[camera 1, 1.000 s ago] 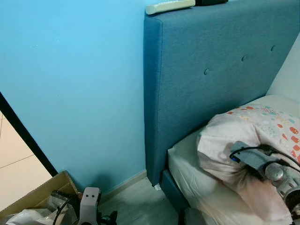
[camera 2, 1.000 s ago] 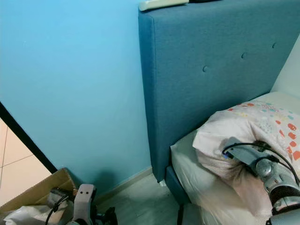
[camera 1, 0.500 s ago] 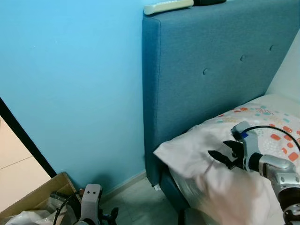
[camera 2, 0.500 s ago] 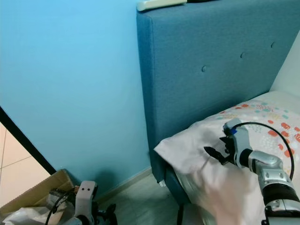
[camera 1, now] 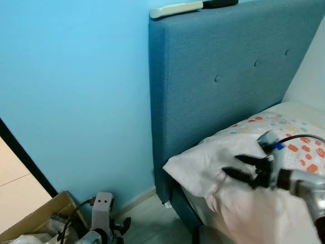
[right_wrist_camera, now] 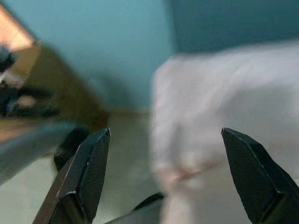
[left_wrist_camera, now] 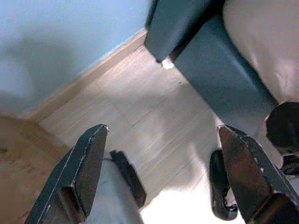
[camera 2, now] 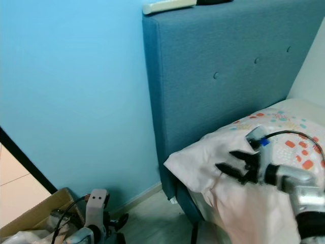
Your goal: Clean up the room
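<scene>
Blue upholstered headboard (camera 1: 228, 86) stood against the light-blue wall (camera 1: 71, 91). Below it lay a white pillow (camera 1: 213, 162); the right gripper (camera 1: 242, 172), fingers spread, hovered over it. A white remote (camera 1: 175, 8) rested atop the headboard.

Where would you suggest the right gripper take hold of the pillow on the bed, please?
Probably the pillow's free corner, jutting over the bed edge below the headboard. It is thin, slack cloth, so the open fingers of the right gripper could close across it, coming from the bed side towards the wall.

Pillow (right_wrist_camera: 224, 116) blurred (motion), cardboard box (camera 1: 30, 229) cut off at edge
</scene>
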### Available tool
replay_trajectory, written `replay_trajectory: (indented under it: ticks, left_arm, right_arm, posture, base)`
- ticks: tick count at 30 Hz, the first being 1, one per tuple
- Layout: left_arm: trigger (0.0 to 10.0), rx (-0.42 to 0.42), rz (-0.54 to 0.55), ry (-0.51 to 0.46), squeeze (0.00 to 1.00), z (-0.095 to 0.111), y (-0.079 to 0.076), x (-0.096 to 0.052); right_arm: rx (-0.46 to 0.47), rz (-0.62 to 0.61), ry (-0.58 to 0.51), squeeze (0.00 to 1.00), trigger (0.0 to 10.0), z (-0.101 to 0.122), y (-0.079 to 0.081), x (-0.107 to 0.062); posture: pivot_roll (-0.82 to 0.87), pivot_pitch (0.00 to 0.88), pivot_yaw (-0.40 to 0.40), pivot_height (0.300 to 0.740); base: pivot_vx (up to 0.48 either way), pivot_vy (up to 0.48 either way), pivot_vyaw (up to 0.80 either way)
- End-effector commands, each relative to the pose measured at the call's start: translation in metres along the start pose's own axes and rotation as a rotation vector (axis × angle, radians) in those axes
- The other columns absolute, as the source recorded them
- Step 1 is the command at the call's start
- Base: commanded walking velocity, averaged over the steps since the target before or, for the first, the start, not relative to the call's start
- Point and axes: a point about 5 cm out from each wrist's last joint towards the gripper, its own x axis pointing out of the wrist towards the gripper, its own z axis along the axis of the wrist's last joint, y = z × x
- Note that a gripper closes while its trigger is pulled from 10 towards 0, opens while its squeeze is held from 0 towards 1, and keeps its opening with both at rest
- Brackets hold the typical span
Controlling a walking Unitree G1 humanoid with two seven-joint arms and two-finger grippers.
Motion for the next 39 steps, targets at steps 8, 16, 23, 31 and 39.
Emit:
replay_trajectory:
  ticks: [8, 16, 23, 31, 39]
  left_arm:
    - [10.0, -0.019, -0.014, 0.015, 0.0, -0.006, -0.005, 0.0]
    - [10.0, -0.016, -0.017, 0.012, 0.0, -0.015, 0.002, -0.01]
    - [10.0, 0.014, -0.032, -0.026, 0.0, -0.023, 0.014, -0.034]
    - [10.0, 0.05, -0.042, -0.059, 0.0, -0.016, 0.019, -0.055]
    - [10.0, 0.071, -0.076, -0.062, 0.0, -0.011, 0.011, -0.057]
  right_arm:
    - [0.054, 0.157, 0.097, 0.0, 10.0, -0.021, 0.05, 0.063]
    - [0.037, -0.184, 0.146, 0.0, 10.0, -0.022, 0.028, 0.092]
    - [0.082, -0.361, 0.208, 0.0, 10.0, -0.027, 0.018, 0.098]
    - [0.076, -0.616, 0.066, 0.0, 10.0, 0.005, -0.025, 0.068]
    - [0.0, -0.862, -0.048, 0.0, 10.0, 0.032, -0.065, 0.018]
  posture:
    - [-0.13, 0.027, -0.014, 0.576]
    - [-0.08, 0.115, -0.009, 0.576]
    - [-0.01, 0.22, 0.012, 0.576]
    - [0.03, 0.276, 0.047, 0.576]
    - [0.02, 0.276, 0.056, 0.576]
  base:
    - [0.0, 0.0, 0.0]
    - [0.0, 0.0, 0.0]
    - [0.0, 0.0, 0.0]
    - [0.0, 0.0, 0.0]
    - [0.0, 0.0, 0.0]
